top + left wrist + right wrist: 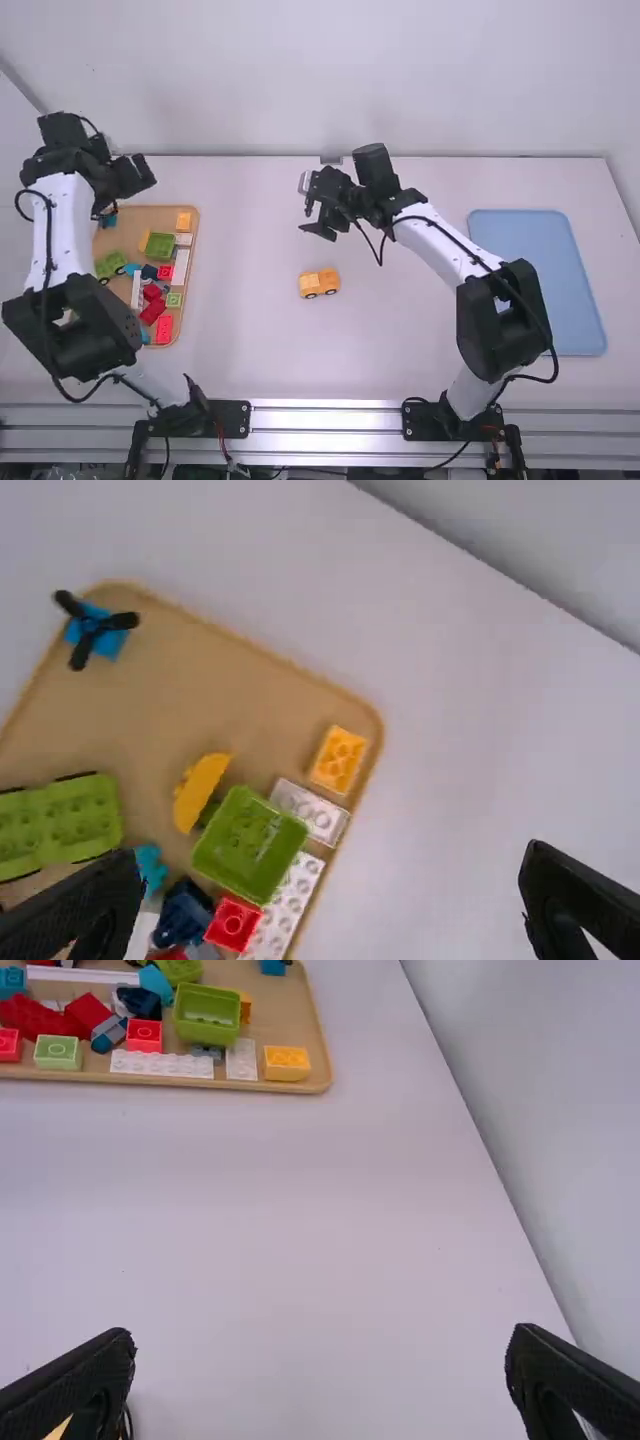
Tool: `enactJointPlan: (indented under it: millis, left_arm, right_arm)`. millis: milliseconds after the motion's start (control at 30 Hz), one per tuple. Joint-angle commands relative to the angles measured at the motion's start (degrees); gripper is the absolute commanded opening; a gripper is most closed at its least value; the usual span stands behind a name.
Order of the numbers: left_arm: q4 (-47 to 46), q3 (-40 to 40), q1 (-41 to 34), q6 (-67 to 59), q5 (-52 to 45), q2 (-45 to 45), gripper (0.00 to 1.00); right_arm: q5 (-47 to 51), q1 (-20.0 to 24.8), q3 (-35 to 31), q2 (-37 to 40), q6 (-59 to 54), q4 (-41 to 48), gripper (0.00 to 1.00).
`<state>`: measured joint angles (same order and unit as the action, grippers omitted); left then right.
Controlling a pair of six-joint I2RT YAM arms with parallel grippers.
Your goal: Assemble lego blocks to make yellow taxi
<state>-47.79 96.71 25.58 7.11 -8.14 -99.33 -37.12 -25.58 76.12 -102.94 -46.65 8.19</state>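
Taxi [319, 284] on tbl [250, 340], btwn tray [150, 215] & blue mat [545, 280].

You have a passage over the white table [250, 250] between the tan tray [196, 232] and the yellow toy car [319, 283]. From the car towards the blue mat [540, 280], the right arm [445, 240] slants across your route. The left arm [60, 240] obstructs your tray access from the left; the wall [320, 90] bounds your far side
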Motion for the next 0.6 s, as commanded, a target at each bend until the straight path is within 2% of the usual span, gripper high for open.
enactJointPlan:
  millis: [0,167,467,567]
  left_arm:
    - [-1.46,3.06,-5.46,-3.06,4.68,-1.49,0.99]
    - [-7.87,11.8,-12.63,-5.66,13.88,-8.96,0.99]
    - [-19.54,29.46,-8.9,-12.81,7.82,-24.85,0.99]
    - [-20.59,31.36,-7.48,-15.37,6.58,-28.52,0.99]
  right_arm:
    - [-0.33,0.94,1.92,-0.48,0.26,0.31,0.99]
    - [-0.31,1.4,1.9,-0.48,0.33,2.12,0.99]
    - [-0.33,2.21,1.81,-0.5,0.2,4.31,0.98]
    - [-0.28,2.36,1.81,-0.48,0.17,4.52,0.99]
